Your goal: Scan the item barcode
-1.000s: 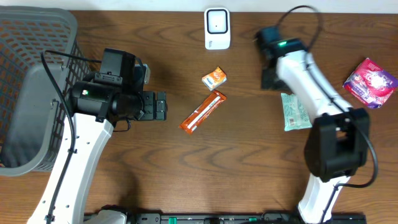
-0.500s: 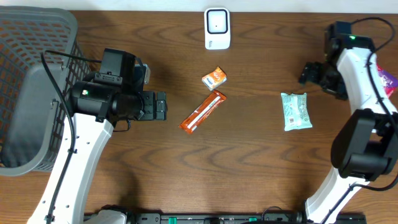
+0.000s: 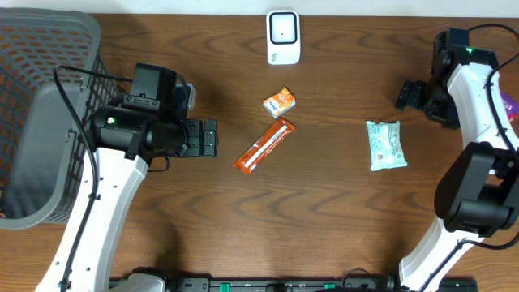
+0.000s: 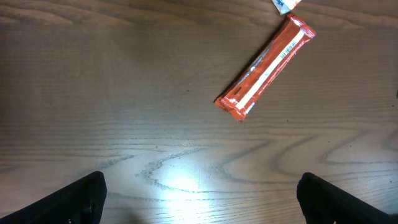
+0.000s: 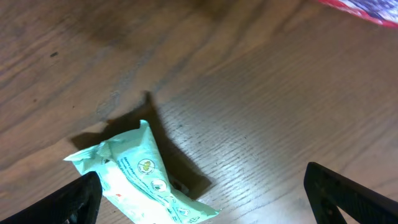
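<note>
A white barcode scanner (image 3: 283,36) stands at the table's far edge, in the middle. Nearer lie a small orange packet (image 3: 279,101) and a long orange bar (image 3: 265,146). A pale green wipes pack (image 3: 385,144) lies right of centre. My left gripper (image 3: 209,138) is open and empty, left of the bar (image 4: 266,67), with bare wood between its fingers (image 4: 81,199). My right gripper (image 3: 413,96) hovers above and to the right of the green pack (image 5: 140,180). It is open, and the pack's end lies by its left finger (image 5: 74,199).
A grey mesh basket (image 3: 40,113) fills the left side of the table. A pink-purple packet (image 3: 512,104) shows at the right edge, mostly hidden behind my right arm; its edge (image 5: 367,9) shows in the right wrist view.
My right arm swung from beside the scanner to the table's right side, and its jaws opened wider. The green pack lies where it was. The left arm has not moved.
</note>
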Tool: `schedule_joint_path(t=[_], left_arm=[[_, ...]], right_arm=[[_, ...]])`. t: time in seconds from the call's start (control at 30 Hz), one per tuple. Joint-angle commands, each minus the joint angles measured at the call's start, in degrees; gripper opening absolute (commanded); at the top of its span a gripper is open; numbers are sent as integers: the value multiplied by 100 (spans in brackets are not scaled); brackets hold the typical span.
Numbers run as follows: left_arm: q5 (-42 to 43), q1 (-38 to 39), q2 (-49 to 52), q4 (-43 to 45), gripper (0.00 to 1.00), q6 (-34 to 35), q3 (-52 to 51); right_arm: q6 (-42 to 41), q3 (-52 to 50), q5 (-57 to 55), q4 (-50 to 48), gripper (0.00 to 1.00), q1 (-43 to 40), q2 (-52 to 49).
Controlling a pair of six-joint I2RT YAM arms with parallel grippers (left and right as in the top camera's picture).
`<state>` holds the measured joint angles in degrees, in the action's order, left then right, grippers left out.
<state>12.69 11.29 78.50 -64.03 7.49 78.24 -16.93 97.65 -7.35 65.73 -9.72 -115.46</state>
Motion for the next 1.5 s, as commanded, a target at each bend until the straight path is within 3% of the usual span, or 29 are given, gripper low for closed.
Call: schedule_joint_path(t=[0.0, 0.57, 0.73, 0.93, 1.17, 1.33, 1.47], left_arm=[[-52, -24, 9, 0, 98, 4, -7], [-52, -24, 9, 0, 98, 4, -7], [-52, -24, 9, 0, 98, 4, -7], [-52, -24, 9, 0, 98, 4, -7], [-52, -24, 9, 0, 98, 4, -7], [-55, -24, 9, 0, 98, 4, -7], [-55, -24, 9, 0, 98, 4, -7]], right_arm=[[621, -201, 501, -109, 99, -37, 103], [988, -1692, 1899, -1001, 97, 24, 101], [973, -2216, 2691, -1502, 84, 111, 101], [632, -2767, 3346, -2330, 80, 516, 101], [308, -2522, 3532, -2761, 84, 1086, 103], [260, -2074, 3416, -2376, 84, 1056, 103], [566, -1982, 3058, -2065, 77, 970, 101]])
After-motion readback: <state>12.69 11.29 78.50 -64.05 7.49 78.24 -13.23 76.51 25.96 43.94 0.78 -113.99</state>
